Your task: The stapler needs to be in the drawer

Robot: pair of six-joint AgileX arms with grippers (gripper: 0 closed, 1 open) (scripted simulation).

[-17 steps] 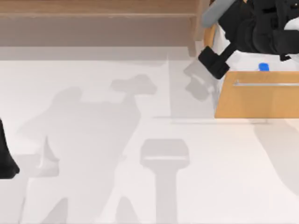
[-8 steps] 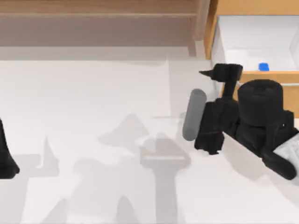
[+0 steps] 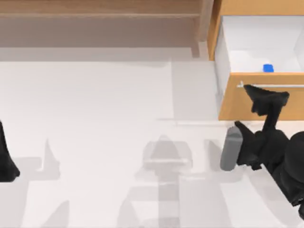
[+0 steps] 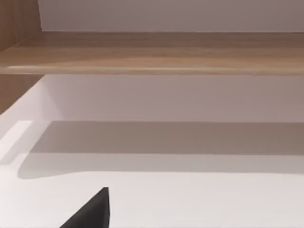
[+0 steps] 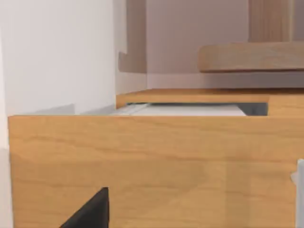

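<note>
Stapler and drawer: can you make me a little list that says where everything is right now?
stapler: inside the drawer, on its white floor by the front panel
drawer: pulled open, at the table's right back
right gripper: at the drawer front, by the silver handle
left arm: parked at the table's left edge
shelf unit: along the back

Small bright blue stapler [image 3: 268, 68] lying inside the open drawer [image 3: 259, 102], on its white floor close behind the front panel, orange-brown wooden drawer pulled out at the counter's far right, thin silver bar handle across its front, white interior exposed
</note>
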